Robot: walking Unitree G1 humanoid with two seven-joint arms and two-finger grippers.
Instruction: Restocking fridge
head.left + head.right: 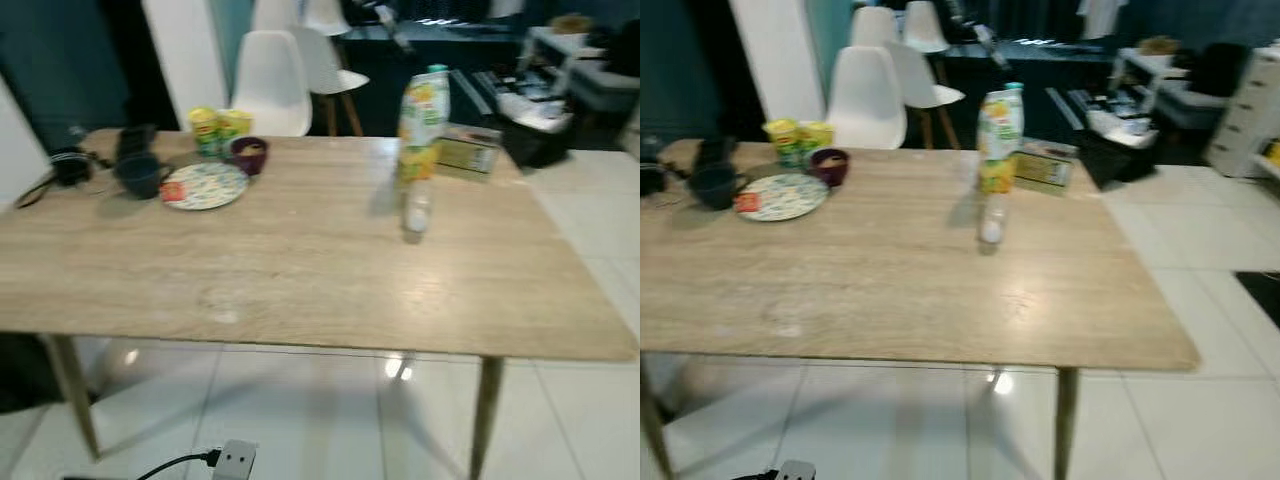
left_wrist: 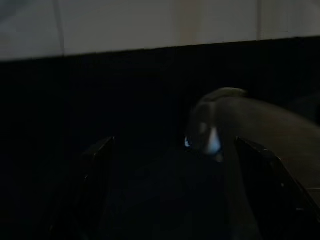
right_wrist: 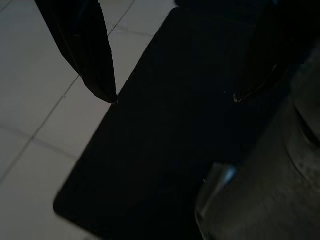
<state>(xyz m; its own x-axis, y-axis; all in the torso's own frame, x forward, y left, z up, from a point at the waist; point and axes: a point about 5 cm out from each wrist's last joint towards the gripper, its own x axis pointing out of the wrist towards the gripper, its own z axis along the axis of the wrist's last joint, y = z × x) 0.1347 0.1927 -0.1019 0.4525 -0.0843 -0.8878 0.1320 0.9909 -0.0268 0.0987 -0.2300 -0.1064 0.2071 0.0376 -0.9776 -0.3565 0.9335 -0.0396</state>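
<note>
A tall juice carton (image 1: 423, 122) with a green cap stands upright on the far right part of the wooden table (image 1: 300, 280). Just in front of it lies a small clear bottle (image 1: 416, 208). Behind the carton lies a flat green box (image 1: 466, 152). My right gripper (image 3: 174, 100) hangs open above a black mat (image 3: 150, 165) on the tiled floor, holding nothing. In the very dark left wrist view my left gripper (image 2: 174, 142) also hangs open with nothing between its fingers.
On the table's far left are a patterned plate (image 1: 204, 185), a maroon bowl (image 1: 249, 154), a dark blue cup (image 1: 141, 175), two yellow tubs (image 1: 218, 128) and black cables (image 1: 60, 168). White chairs (image 1: 270, 85) stand behind.
</note>
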